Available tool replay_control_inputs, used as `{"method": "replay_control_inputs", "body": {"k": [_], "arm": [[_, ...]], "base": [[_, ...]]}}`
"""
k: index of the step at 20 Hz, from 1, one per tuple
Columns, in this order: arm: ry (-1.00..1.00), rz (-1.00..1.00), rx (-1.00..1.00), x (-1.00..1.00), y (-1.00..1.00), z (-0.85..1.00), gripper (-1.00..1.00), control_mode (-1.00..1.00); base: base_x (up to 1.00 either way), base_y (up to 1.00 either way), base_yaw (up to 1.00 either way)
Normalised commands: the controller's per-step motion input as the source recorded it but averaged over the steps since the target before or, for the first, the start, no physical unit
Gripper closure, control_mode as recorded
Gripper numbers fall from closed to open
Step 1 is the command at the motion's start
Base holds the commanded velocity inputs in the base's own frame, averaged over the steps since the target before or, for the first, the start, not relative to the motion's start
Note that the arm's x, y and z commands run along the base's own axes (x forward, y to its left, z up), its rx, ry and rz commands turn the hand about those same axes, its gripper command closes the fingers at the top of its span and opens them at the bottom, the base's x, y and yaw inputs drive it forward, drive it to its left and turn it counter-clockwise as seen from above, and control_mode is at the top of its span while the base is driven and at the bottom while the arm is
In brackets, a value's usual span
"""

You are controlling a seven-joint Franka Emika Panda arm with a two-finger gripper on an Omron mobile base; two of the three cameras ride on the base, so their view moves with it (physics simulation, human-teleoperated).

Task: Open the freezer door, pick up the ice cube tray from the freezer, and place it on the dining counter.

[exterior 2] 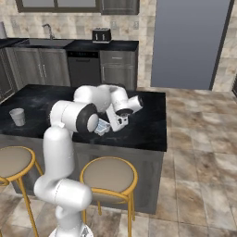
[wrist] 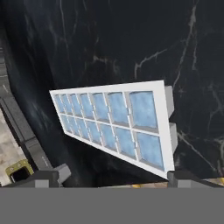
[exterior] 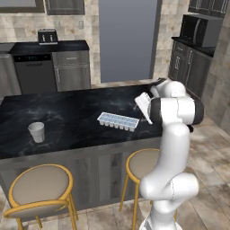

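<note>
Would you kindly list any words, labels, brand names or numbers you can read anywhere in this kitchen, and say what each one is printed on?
None can be read.
Ice cube tray: no print.
White cup: plain.
Microwave: no legible brand or digits.
Dishwasher: its control strip is too small and blurred to read.
Toaster: no readable mark.

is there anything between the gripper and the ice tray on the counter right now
Nothing visible. The ice tray lies flat on the counter, and the open gripper sits right at its near end with no object between them.
</note>
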Motion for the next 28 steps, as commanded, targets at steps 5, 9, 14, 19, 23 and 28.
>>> {"method": "replay_control_inputs", "body": {"k": [5, 9, 14, 19, 23, 28], "arm": [[0.00, 0.00, -0.04, -0.15, -0.09, 0.43, -1.00, -1.00], [0.00, 0.00, -0.06, -0.43, 0.00, 0.50, -1.00, -1.00], [0.00, 0.00, -0.08, -0.67, 0.00, 0.51, -1.00, -1.00], [0.00, 0.00, -0.13, -0.85, 0.09, 0.60, -1.00, -1.00], [0.00, 0.00, -0.15, -0.88, 0.22, 0.71, -1.00, -1.00], [0.00, 0.00, -0.17, -0.98, 0.27, 0.71, -1.00, -1.00]], "base": [[0.00, 0.00, 0.00], [0.00, 0.00, 0.00], [0.00, 0.00, 0.00], [0.00, 0.00, 0.00], [0.00, 0.00, 0.00], [0.00, 0.00, 0.00]]}}
